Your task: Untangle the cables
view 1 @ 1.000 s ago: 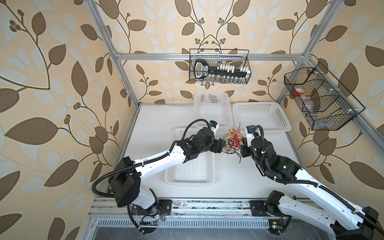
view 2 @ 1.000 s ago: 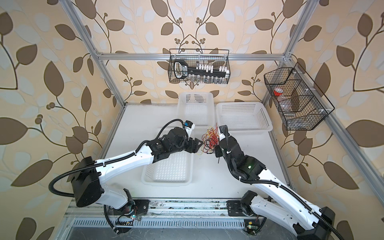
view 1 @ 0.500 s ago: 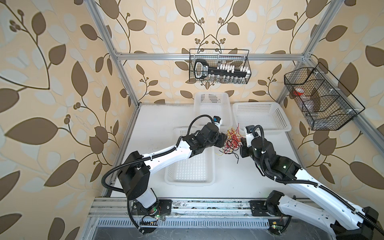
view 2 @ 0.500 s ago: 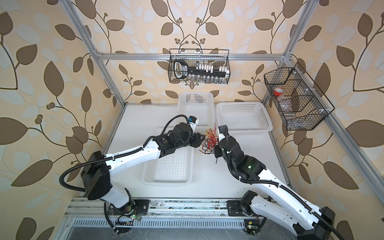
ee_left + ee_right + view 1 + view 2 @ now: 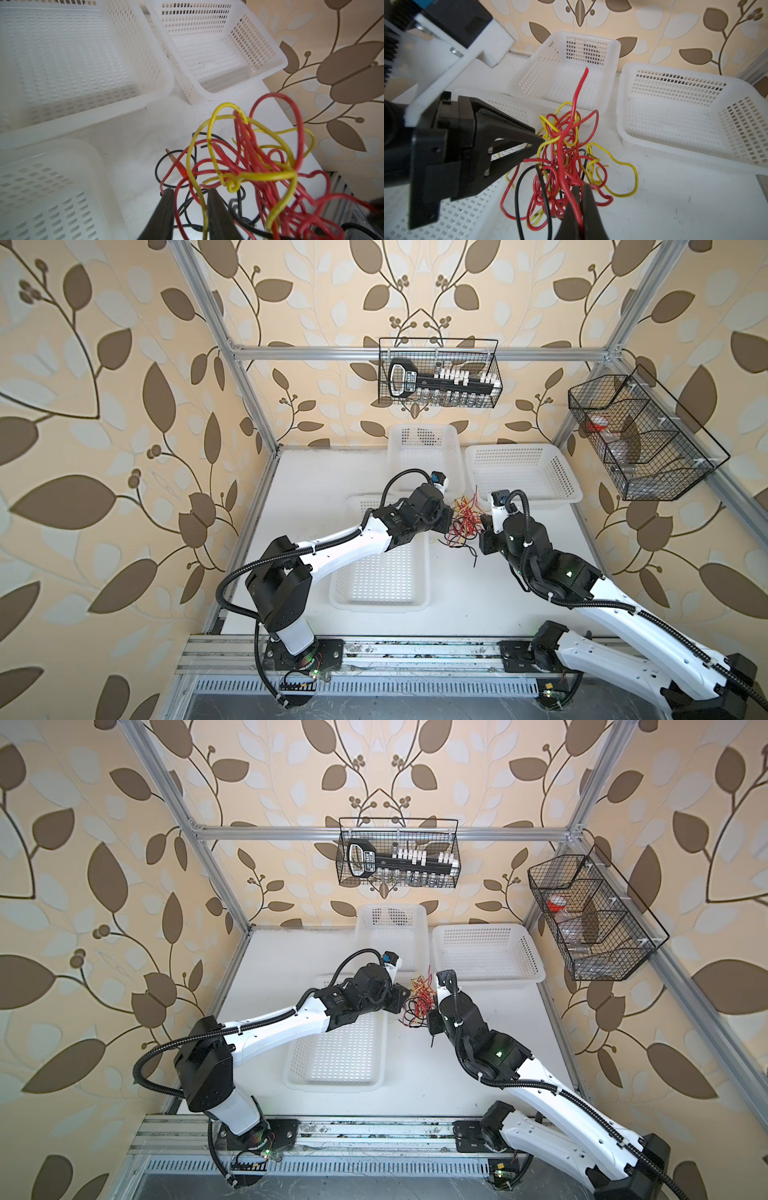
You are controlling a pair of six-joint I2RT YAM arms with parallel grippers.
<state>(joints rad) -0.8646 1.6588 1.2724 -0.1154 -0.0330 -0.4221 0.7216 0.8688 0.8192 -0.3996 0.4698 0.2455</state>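
I find the cables (image 5: 463,522) as one knotted clump of thin red, yellow and black strands on the table (image 5: 478,605) between my hands, near the white baskets (image 5: 519,456); right hand (image 5: 580,193) clenched on a red strand; left hand (image 5: 190,193) part-open, straddling yellow and red strands.

I watch through two top views set high above the table (image 5: 478,593), side by side. Both look down toward the far wall and take in the whole cell. Each wrist view sits close behind its own pincer and looks out past the tips. The left pincer (image 5: 190,193) and right pincer (image 5: 581,188) views share the cables (image 5: 259,162) just ahead and the baskets (image 5: 675,116) beyond.
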